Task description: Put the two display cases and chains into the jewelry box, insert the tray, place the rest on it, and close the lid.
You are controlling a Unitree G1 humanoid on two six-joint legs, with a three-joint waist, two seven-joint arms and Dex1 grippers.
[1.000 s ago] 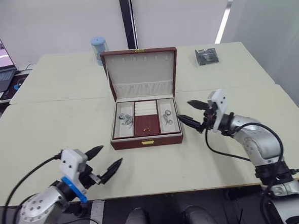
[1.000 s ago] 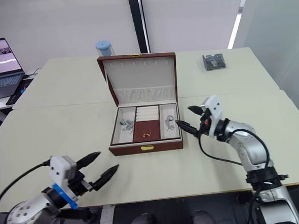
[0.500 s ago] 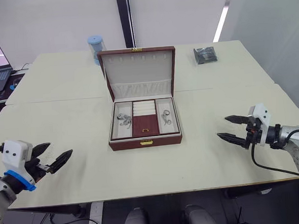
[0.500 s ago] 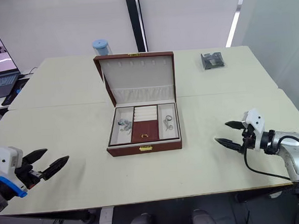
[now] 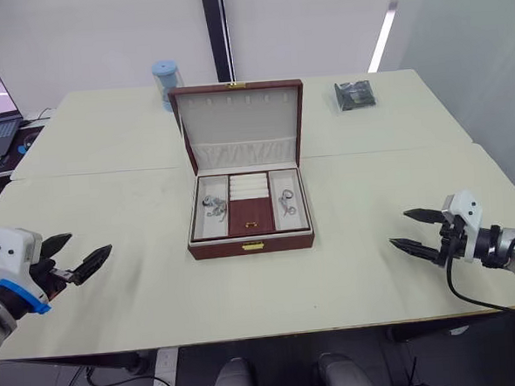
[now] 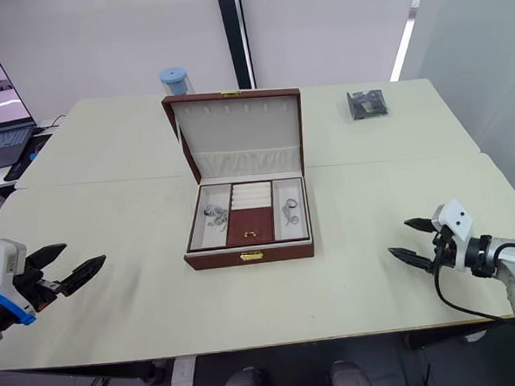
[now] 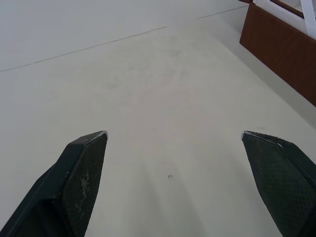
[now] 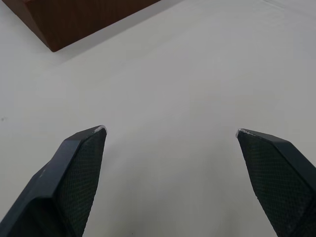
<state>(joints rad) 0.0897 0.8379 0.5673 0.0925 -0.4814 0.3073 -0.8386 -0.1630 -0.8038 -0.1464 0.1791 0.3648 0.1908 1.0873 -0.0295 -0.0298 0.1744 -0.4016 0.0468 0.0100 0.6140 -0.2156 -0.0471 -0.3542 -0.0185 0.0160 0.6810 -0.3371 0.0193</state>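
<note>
Reddish-brown jewelry box (image 5: 250,207) sits mid table (image 5: 137,218), lid (image 5: 240,124) up, tray (image 5: 250,213) inside with small silver pieces. Left end effector (image 5: 79,256) and right end effector (image 5: 413,231) hang wide and empty, far apart, leaving room for closing

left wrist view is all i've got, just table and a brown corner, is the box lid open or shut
Observer: Open. The lid stands upright behind the jewelry box.
Operator: is the tray in yet
Observer: Yes, the tray sits in the box, with small silver pieces in both its side compartments.
Operator: where's the other gripper
Observer: The right gripper is open and empty, over the table well to the right of the box.
Operator: anything left out on the table
Observer: A small dark case lies at the far right, behind the box.
</note>
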